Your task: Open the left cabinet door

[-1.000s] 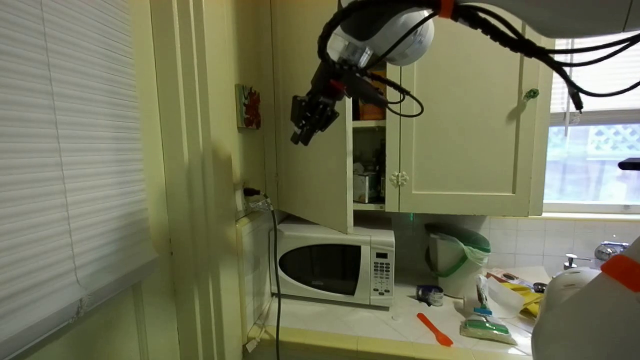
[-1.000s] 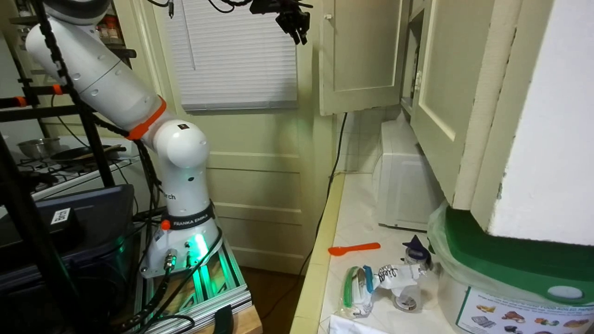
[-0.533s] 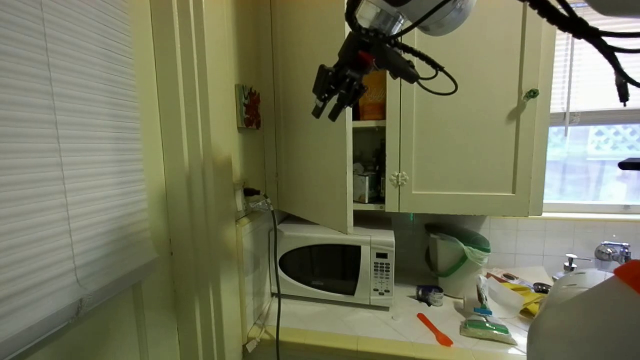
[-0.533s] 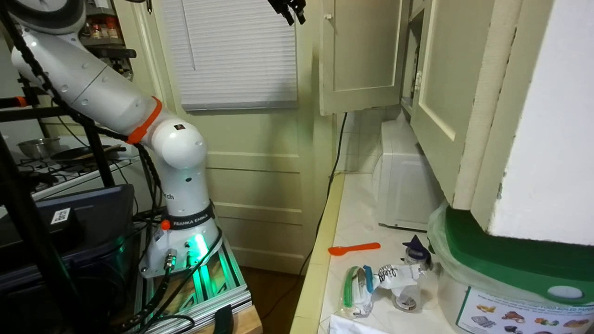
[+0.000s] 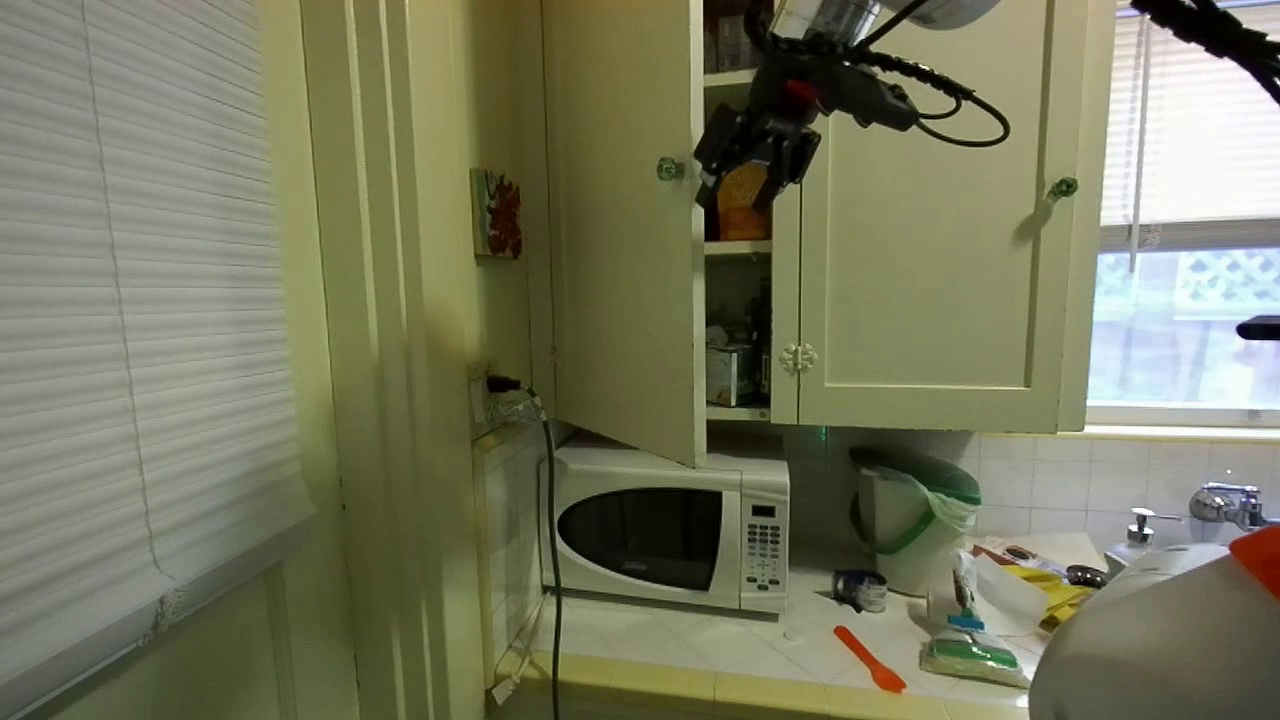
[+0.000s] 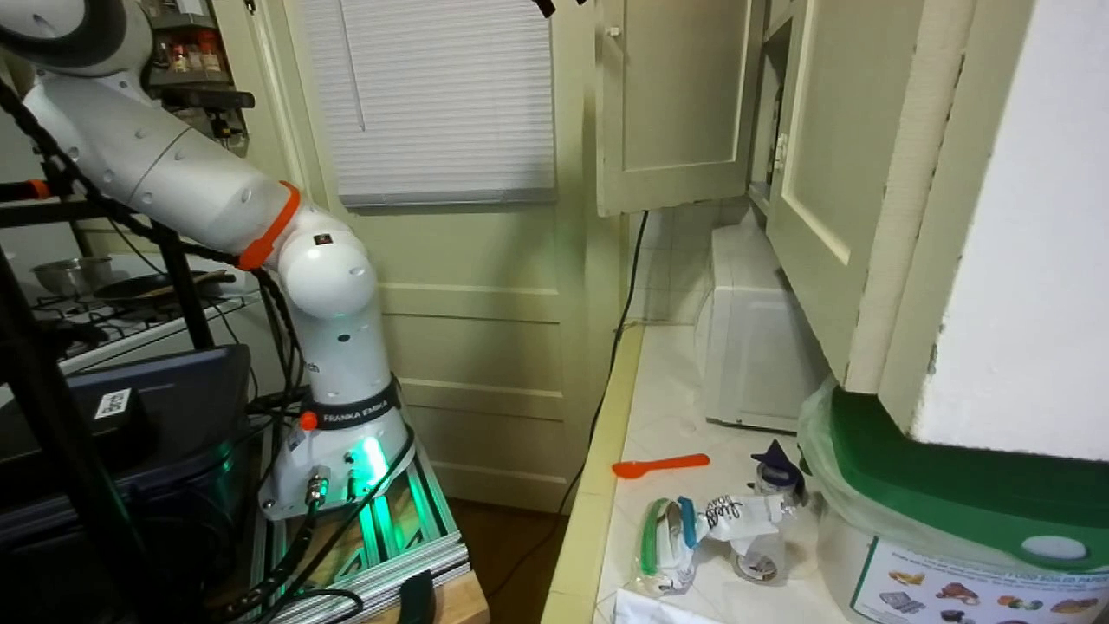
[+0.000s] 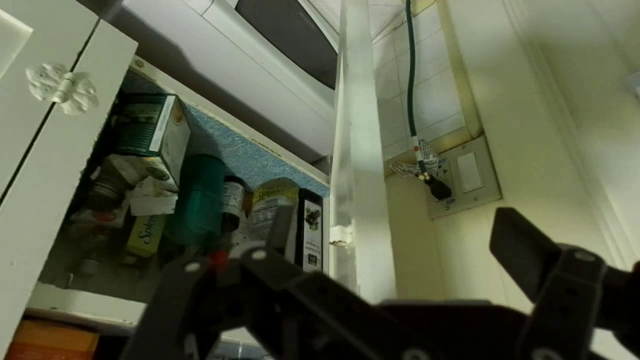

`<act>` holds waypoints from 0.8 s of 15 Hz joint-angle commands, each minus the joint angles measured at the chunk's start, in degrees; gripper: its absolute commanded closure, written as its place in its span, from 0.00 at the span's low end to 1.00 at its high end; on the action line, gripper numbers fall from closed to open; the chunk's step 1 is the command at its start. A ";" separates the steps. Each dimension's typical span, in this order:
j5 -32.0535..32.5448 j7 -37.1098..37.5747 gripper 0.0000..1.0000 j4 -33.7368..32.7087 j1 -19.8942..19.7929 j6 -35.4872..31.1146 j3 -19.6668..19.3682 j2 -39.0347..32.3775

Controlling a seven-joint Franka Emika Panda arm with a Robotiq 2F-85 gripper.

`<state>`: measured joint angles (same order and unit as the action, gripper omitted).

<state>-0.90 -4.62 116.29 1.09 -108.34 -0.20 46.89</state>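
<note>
The left cabinet door (image 5: 625,320) is cream-painted and hangs swung partly outward, exposing shelves behind it. Its glassy green knob (image 5: 670,169) is near the free edge in an exterior view; a pale knob (image 6: 613,32) shows on this door in an exterior view. My gripper (image 5: 737,200) is open, fingers spread with nothing gripped, appearing just beyond the free edge, in front of the cabinet opening. In the wrist view the door's edge (image 7: 367,150) runs between the spread fingers; whether anything touches it I cannot tell. Only fingertips (image 6: 544,8) show at the top in an exterior view.
The wider cream door (image 5: 930,250) beside the opening is closed. Underneath sits a white microwave (image 5: 640,540). Bottles and boxes, including a teal container (image 7: 197,195), fill a shelf. A black cord (image 5: 553,520) hangs from the wall outlet. A green-lidded bin (image 6: 970,485) stands on the counter.
My gripper has moved up and away from the door's face, past its free edge toward the opening. Its fingers have spread apart. The knob has come into view; the door looks unmoved.
</note>
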 commanded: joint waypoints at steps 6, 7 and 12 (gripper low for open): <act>-3.77 -10.32 0.00 -2.67 4.84 0.15 -6.79 -4.23; -4.65 -10.96 0.00 -2.53 5.23 -0.18 -7.16 -4.50; -9.96 -15.52 0.00 -1.18 8.27 -1.81 -8.46 -4.30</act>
<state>-7.45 -17.17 114.48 7.15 -108.83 -7.56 42.28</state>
